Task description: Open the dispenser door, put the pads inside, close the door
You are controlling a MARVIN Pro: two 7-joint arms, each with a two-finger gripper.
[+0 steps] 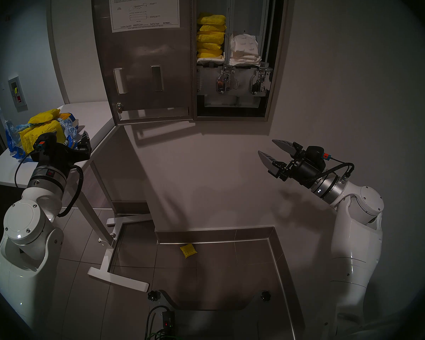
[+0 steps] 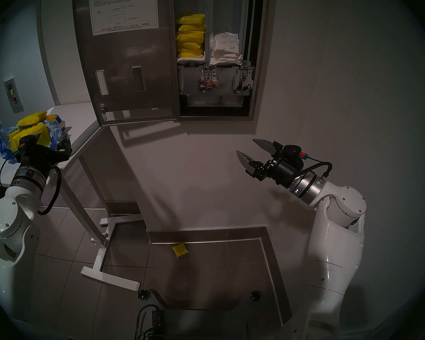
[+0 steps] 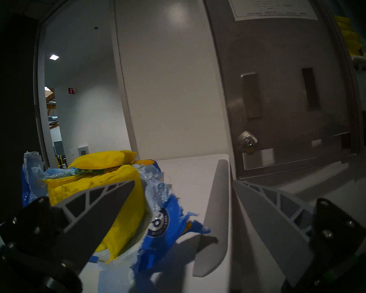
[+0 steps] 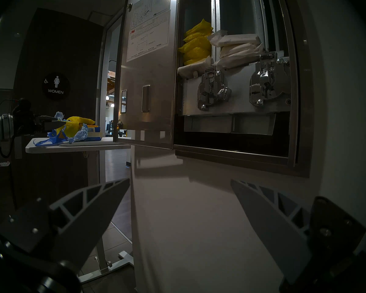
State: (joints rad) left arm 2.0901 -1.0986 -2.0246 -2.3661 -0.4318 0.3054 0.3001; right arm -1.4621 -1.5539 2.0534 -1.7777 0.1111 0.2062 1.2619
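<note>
The tall brushed-steel dispenser door (image 1: 145, 62) stands swung wide open to the left of its wall-mounted cabinet, its inner face turned toward the robot with the white printed instruction sheet (image 1: 144, 9) stuck near the top and a small key lock (image 1: 119, 107) at its lower left corner. Inside the cabinet, a stack of small bright yellow plastic-wrapped pads (image 1: 210, 36) fills the left column, resting on a white-wrapped packet, and a stack of white-wrapped pads (image 1: 244, 50) sits in the right column; below them hang two chrome lever mechanisms (image 4: 211, 88). More yellow pads (image 3: 97, 193) lie heaped in a torn blue plastic bag (image 3: 167, 222) on the small white counter (image 1: 93, 116) to the left of the door. One yellow pad (image 1: 188, 251) lies on the grey tiled floor (image 1: 219, 270) near the base of the wall. The left claw (image 3: 182, 201) hovers at the near edge of the counter with its jaws spread wide and nothing between them, one finger in front of the yellow heap and the other near the counter's right edge. The right claw (image 1: 274, 150) hangs in the air below and to the right of the cabinet, well apart from it, pointing toward the wall, jaws also spread wide and empty.
</note>
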